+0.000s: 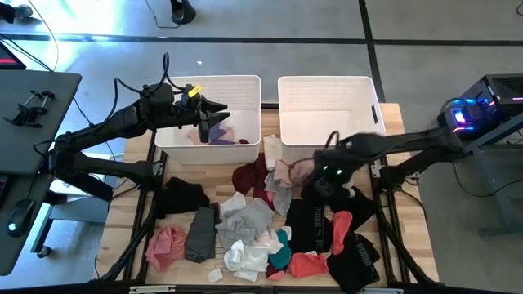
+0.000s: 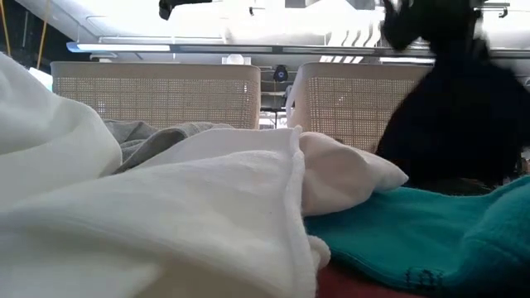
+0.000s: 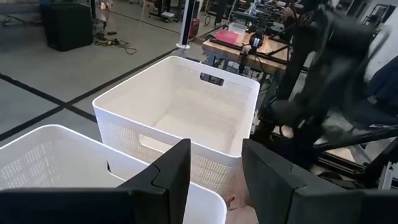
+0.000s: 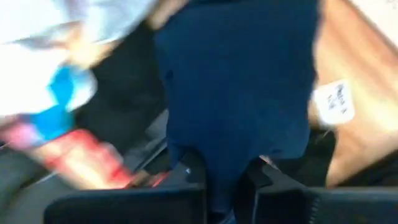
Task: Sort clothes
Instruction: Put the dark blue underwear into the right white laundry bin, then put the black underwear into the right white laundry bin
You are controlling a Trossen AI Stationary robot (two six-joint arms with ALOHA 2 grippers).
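The clothes lie in a loose pile (image 1: pixel 253 229) on the wooden table: grey, white, teal, coral, pink, maroon and black garments. A few lavender and maroon pieces (image 1: pixel 219 135) lie in the left white basket (image 1: pixel 245 90). My left gripper (image 3: pixel 214 186) is open and empty above that basket, also seen in the high view (image 1: pixel 216 106). My right gripper (image 1: pixel 317 186) is over the pile's right part, shut on a dark garment (image 4: pixel 236 81), which shows black in the low view (image 2: pixel 455 108). My right gripper pinches a bunched part of the dark garment (image 4: pixel 227 171) between its two fingers, from above, pointing down. The garment hangs slack below the fingers. Its lower end (image 2: pixel 447 174) reaches down to the pile; I cannot tell whether it still touches.
The right white basket (image 1: pixel 364 90) stands beside the left one at the table's far side. White cloth (image 2: pixel 166 215) and a teal garment (image 2: pixel 431 232) lie close before the low camera. Black garments (image 1: pixel 351 253) lie at the near right.
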